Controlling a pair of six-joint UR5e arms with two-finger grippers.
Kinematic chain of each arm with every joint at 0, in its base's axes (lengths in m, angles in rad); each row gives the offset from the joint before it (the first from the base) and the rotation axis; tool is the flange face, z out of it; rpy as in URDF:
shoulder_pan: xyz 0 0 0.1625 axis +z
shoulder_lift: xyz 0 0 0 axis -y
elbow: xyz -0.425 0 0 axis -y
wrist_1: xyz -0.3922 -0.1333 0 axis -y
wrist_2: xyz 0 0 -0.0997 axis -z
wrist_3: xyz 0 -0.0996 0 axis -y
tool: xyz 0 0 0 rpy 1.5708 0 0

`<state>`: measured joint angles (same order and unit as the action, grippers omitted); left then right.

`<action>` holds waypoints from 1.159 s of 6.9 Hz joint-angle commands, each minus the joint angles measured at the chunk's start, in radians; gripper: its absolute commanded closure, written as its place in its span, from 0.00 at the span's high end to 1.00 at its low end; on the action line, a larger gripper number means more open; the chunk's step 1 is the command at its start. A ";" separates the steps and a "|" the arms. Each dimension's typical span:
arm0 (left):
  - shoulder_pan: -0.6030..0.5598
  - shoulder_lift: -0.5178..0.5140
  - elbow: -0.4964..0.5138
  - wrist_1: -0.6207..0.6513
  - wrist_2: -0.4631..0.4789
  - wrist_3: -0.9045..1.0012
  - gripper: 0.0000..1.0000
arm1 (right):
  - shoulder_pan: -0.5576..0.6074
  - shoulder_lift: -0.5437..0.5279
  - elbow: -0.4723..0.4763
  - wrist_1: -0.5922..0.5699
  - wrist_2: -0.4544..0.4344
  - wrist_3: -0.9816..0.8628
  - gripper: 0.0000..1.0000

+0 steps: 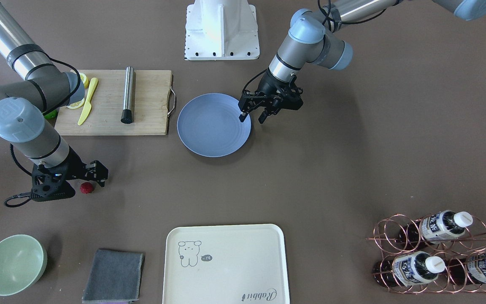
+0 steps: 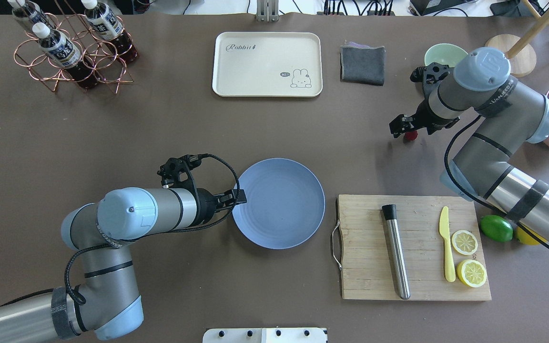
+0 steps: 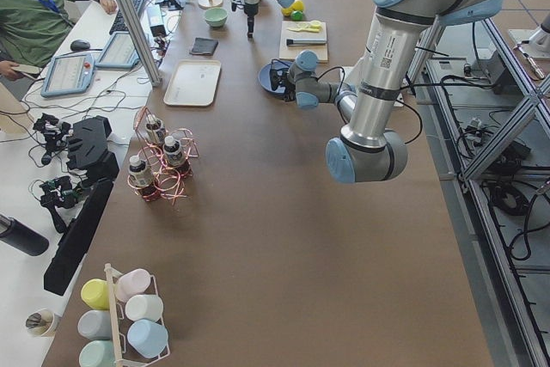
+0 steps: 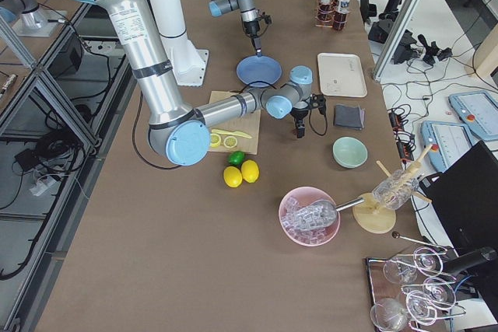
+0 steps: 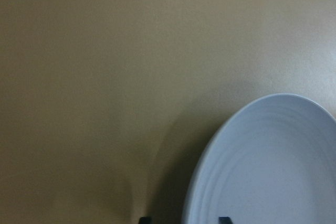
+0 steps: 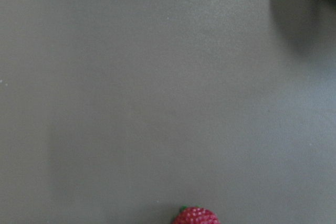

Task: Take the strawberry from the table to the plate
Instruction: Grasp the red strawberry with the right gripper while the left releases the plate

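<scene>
Starting at the far-left corner of the table (image 2: 160, 124), a copper rack (image 2: 72, 52) holds its bottles. Moving along, the left gripper (image 2: 242, 196) sits low at the left rim of the plate (image 2: 279, 205). Its jaws are spread apart, one finger over the rim and one outside it, gripping nothing. The light blue plate lies bare at the table's middle. Beyond it, against the far edge, sits the cream tray (image 2: 267, 64), then a folded grey cloth (image 2: 362, 64). Toward the near edge, the cutting board (image 2: 365, 247) carries a steel rod (image 2: 396, 255). Now the right end: the strawberry (image 2: 411, 136) lies on the table, between the board and the far edge, well apart from the plate. The right gripper (image 2: 408, 129) hangs directly over it, jaws wide and nothing held, with the berry resting below between the fingers. A green bowl (image 2: 443, 53) sits just beyond.
</scene>
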<state>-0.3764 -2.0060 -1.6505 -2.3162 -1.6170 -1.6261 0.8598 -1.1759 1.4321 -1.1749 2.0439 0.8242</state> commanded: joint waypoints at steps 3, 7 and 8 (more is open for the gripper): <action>-0.010 -0.002 -0.008 0.000 -0.004 0.002 0.98 | 0.005 -0.002 0.001 0.003 0.005 0.000 0.38; -0.138 0.001 -0.026 0.077 -0.058 0.295 0.98 | 0.036 -0.001 0.054 -0.011 0.025 -0.011 0.00; -0.221 0.027 -0.032 0.096 -0.131 0.369 0.98 | 0.056 -0.004 0.082 -0.014 0.069 -0.005 0.00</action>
<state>-0.5119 -1.9987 -1.6742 -2.2543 -1.6785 -1.3622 0.8938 -1.1769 1.4810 -1.1825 2.0748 0.8144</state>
